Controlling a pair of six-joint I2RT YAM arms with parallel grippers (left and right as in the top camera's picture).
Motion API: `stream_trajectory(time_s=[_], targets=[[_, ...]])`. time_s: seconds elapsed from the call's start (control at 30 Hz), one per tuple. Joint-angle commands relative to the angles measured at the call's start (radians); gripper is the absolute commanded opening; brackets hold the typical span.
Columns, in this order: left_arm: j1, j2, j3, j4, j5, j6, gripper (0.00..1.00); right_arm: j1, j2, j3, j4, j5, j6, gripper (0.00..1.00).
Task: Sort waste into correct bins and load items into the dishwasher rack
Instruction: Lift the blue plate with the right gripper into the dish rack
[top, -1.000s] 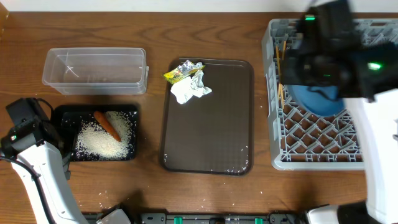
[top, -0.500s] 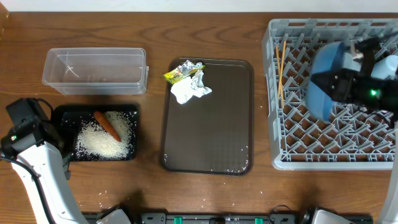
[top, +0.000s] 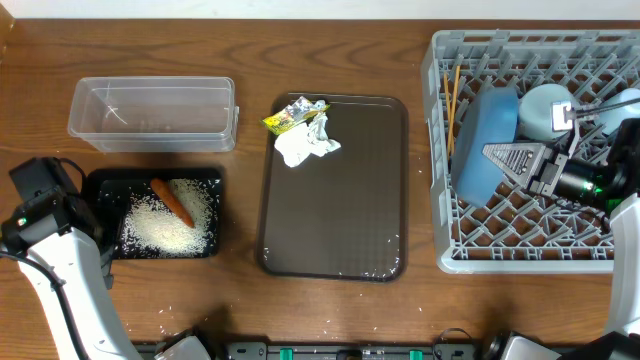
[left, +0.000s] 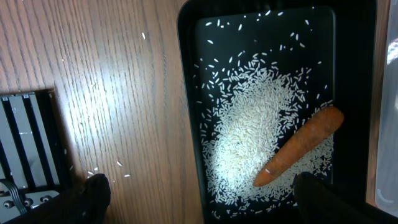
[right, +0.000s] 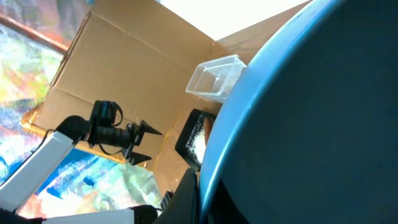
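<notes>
The blue plate stands on edge in the left part of the grey dishwasher rack. My right gripper is shut on its rim; the plate fills the right wrist view. The chopsticks and the light-blue bowl are in the rack. A white cup shows at the right edge. The carrot and rice lie in the black tray. My left gripper is open above that tray's edge, beside the carrot. The tissue and the wrapper lie on the brown tray.
The clear tub stands behind the black tray with little in it. The brown serving tray lies in the middle. A few rice grains are scattered on the wood beside the black tray.
My right arm has come down and to the right, and the blue plate has gone from above the rack to standing in its left part. The left arm has not moved.
</notes>
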Motion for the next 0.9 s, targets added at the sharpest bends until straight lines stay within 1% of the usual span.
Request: stream_trajectory(time_s=[0.0, 0.17, 0.27, 0.47, 0.6, 0.67, 0.73, 0.8, 0.87], targets=[[0.005, -0.008, -0.002, -0.002, -0.020, -0.012, 0.96, -0.056, -0.008, -0.018, 0.005, -0.003, -0.023, 0.01], [0.005, -0.008, -0.002, -0.002, -0.020, -0.012, 0.96, -0.145, -0.008, -0.019, 0.005, 0.023, -0.006, 0.01], [0.005, -0.008, -0.002, -0.002, -0.020, -0.012, 0.96, -0.182, -0.008, -0.019, 0.005, 0.042, -0.005, 0.06], [0.005, -0.008, -0.002, -0.002, -0.020, -0.012, 0.96, -0.195, -0.008, -0.019, -0.017, 0.129, -0.002, 0.06], [0.005, -0.008, -0.002, -0.002, -0.020, -0.012, 0.96, -0.195, -0.008, -0.018, -0.008, 0.207, 0.032, 0.07], [0.005, -0.008, -0.002, -0.002, -0.020, -0.012, 0.96, -0.195, -0.008, -0.018, 0.000, 0.236, 0.035, 0.10], [0.005, -0.008, -0.002, -0.002, -0.020, -0.012, 0.96, -0.195, -0.008, -0.018, 0.012, 0.270, 0.058, 0.19], [0.005, -0.008, -0.002, -0.002, -0.020, -0.012, 0.96, -0.197, -0.008, -0.018, 0.040, 0.319, 0.111, 0.30], [0.005, -0.008, -0.002, -0.002, -0.020, -0.012, 0.96, -0.203, -0.008, -0.018, 0.075, 0.367, 0.166, 0.36]])
